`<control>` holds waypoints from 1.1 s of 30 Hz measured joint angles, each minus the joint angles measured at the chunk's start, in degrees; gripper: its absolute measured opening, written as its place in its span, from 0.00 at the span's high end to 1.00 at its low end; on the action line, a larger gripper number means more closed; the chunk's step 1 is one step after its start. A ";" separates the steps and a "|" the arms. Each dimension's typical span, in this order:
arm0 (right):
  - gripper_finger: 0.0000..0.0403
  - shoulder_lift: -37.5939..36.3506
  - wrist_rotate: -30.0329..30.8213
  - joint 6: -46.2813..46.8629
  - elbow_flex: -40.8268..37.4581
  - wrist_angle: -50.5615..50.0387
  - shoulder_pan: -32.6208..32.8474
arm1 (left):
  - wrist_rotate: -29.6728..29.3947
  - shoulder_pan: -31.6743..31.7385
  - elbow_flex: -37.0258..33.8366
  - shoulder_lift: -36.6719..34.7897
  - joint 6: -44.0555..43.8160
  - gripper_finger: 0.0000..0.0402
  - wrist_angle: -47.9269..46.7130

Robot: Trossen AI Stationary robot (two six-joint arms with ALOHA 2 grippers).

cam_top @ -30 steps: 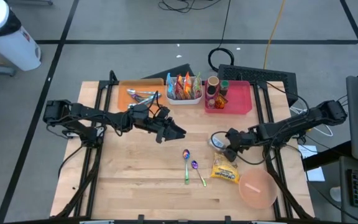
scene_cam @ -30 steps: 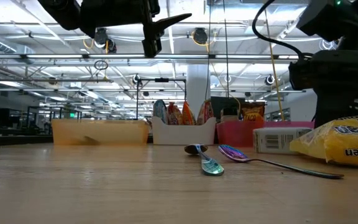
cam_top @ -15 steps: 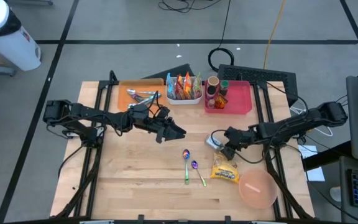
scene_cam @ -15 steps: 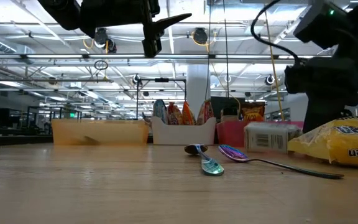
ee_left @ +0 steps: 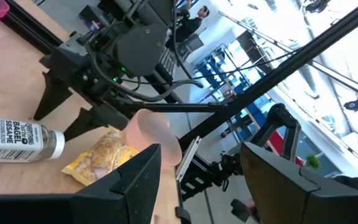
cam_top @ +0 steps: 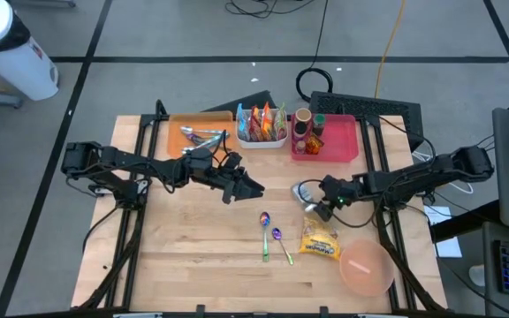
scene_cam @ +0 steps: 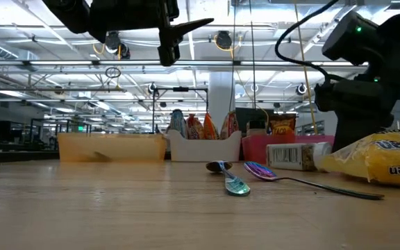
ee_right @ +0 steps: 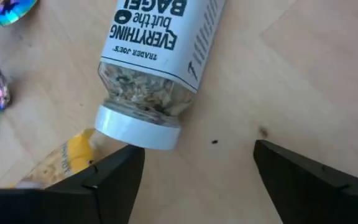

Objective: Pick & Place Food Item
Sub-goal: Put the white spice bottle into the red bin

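On the wooden worktop a seasoning jar lies on its side, its white cap toward a yellow noodle packet that rests just beside it. The right pincer stands low at the jar's capped end, its two dark fingers spread apart with nothing between them; the jar lies free just ahead of them, untouched in the right wrist view. The left pincer hangs above the middle of the worktop, well clear of the surface in the low view, its fingers apart and empty.

Along the far edge stand three containers. An orange tray holds what look like metal utensils. Next to it, a white bin is packed with upright snack packets in orange, red and blue. A pink tray holds a round-topped canister and a few smaller items at its left end; the rest of it is bare.

Near the front, two iridescent spoons lie side by side, bowls pointing toward the bins. A pink bowl sits at the front right corner, close to the noodle packet, with nothing visible inside.
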 joint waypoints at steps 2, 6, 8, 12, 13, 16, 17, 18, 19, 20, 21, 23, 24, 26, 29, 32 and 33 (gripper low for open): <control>0.26 0.02 -1.50 0.00 -0.02 1.58 -0.66 | -0.04 -0.01 0.00 0.00 0.10 0.43 -0.11; 0.27 -0.01 -6.51 1.29 0.09 6.41 -1.68 | -0.22 0.01 0.00 0.00 2.13 0.43 -1.89; 0.27 -0.01 -8.57 1.71 0.11 9.52 -1.79 | -0.24 -0.01 0.00 0.00 3.08 0.43 -4.11; 0.27 -0.05 -8.78 3.17 0.22 14.84 -1.79 | -1.22 0.00 0.00 0.00 4.40 0.43 -7.71; 0.27 -0.07 -8.63 3.14 0.23 15.72 -1.82 | -1.33 0.01 0.00 0.00 4.64 0.43 -8.29; 0.27 -0.07 -7.37 1.78 1.67 14.82 -2.31 | -1.55 0.00 0.00 0.02 4.96 0.43 -8.40; 0.27 -0.07 -7.15 0.52 2.49 14.11 -2.63 | -1.81 -0.01 0.00 0.02 4.99 0.43 -8.36; 0.27 -0.07 -6.98 -0.70 3.45 13.18 -3.06 | -2.08 -0.01 0.00 0.02 5.11 0.43 -8.42; 0.27 -0.07 -6.87 -1.86 4.61 11.93 -3.62 | -2.37 -0.01 0.00 0.02 5.51 0.43 -8.47; 0.27 -0.07 -6.51 -3.05 5.97 10.45 -4.12 | -2.53 0.01 0.00 0.02 5.82 0.43 -8.41; 0.27 -0.07 -5.67 -4.29 7.44 8.65 -4.61 | -2.85 0.01 0.00 0.02 5.88 0.43 -8.41; 0.27 -0.07 -3.52 -6.82 10.65 4.04 -5.48 | -2.83 0.17 0.00 0.02 5.95 0.43 -8.40; 0.27 -0.07 -2.27 -7.76 12.40 1.45 -5.88 | -2.83 0.23 0.00 0.02 5.89 0.43 -8.41; 0.27 0.28 0.32 -8.55 15.85 -3.74 -6.70 | -2.84 0.23 0.00 0.02 5.89 0.43 -8.38; 0.27 2.11 3.25 -8.41 20.69 -10.34 -7.87 | -2.84 0.23 0.00 0.02 5.95 0.43 -8.39; 0.27 5.93 4.74 -7.43 25.09 -12.91 -8.86 | -2.82 0.29 0.00 0.02 5.97 0.43 -8.47; 0.27 7.48 4.85 -7.41 26.32 -13.45 -8.95 | -2.83 0.31 0.00 0.02 5.97 0.43 -8.47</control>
